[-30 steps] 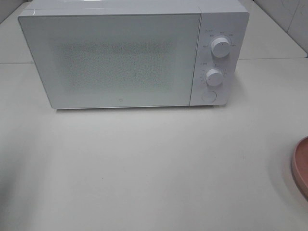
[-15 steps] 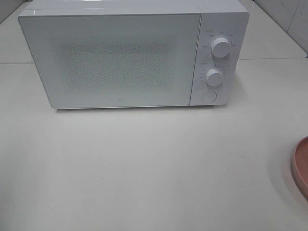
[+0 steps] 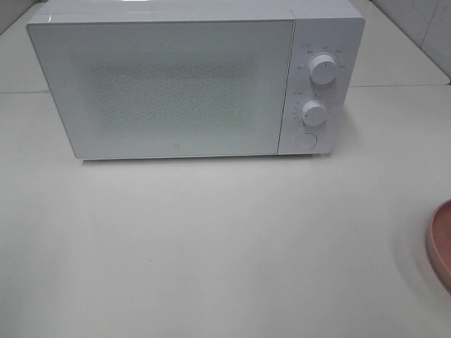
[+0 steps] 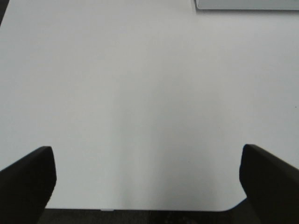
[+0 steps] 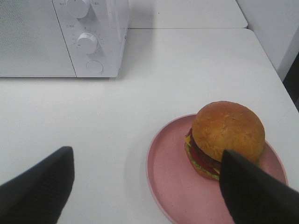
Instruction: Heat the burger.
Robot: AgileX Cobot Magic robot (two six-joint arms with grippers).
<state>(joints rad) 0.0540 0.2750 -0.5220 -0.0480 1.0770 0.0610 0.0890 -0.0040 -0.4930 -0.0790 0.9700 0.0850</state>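
Note:
The burger [image 5: 228, 135], with a golden-brown bun and red, green and yellow layers, sits on a round pink plate [image 5: 168, 172] in the right wrist view. My right gripper [image 5: 147, 186] hovers open above the table, and one of its fingers [image 5: 254, 191] overlaps the burger's near edge in the picture without gripping it. The white microwave [image 3: 176, 84] stands at the back of the table with its door shut. My left gripper [image 4: 147, 182] is open over bare table, with nothing between its fingers. Neither gripper shows in the exterior high view.
The microwave's panel carries two knobs [image 3: 323, 69] [image 3: 314, 113] and a round button [image 3: 305, 140]. Only the pink plate's rim [image 3: 440, 243] shows at the right edge of the exterior high view. A corner of the microwave [image 4: 247, 4] appears in the left wrist view.

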